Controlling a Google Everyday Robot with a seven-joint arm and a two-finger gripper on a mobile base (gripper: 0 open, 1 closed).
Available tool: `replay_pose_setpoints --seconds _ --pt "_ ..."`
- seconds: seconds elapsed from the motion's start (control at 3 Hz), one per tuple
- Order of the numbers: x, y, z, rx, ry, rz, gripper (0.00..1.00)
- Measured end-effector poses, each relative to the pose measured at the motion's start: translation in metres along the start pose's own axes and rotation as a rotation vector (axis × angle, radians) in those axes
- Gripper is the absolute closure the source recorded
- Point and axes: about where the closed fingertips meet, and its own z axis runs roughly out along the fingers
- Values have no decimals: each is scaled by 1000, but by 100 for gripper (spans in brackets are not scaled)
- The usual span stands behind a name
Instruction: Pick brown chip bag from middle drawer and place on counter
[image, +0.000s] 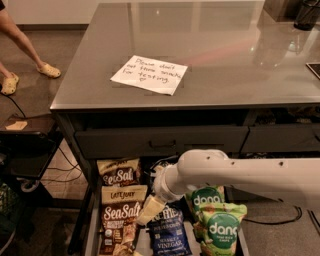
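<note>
Two brown chip bags lie in the left column of the open middle drawer (92, 231): one at the back (119, 173), one in front (118, 221) with a tan "Late July" band. My gripper (143, 215) hangs from the white arm (240, 175) and reaches down into the drawer. Its cream fingers sit at the right edge of the front brown bag, between it and the blue bag. The counter (230, 55) above carries a white handwritten note (149, 74).
A blue Kettle vinegar bag (169, 236) lies in the drawer's middle column and two green Dang bags (208, 198) (223, 231) on the right. A shallower shut drawer front with a bar handle (162, 143) sits above. A person's legs (30, 55) and a dark cart (25, 145) are at left.
</note>
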Motion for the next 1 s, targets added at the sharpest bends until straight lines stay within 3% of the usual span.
replay_pose_setpoints --seconds 0.33,1.0 --pt "-5 7 24 -18 -72 -7 0" --pt "-15 8 56 -9 -189 -65 0"
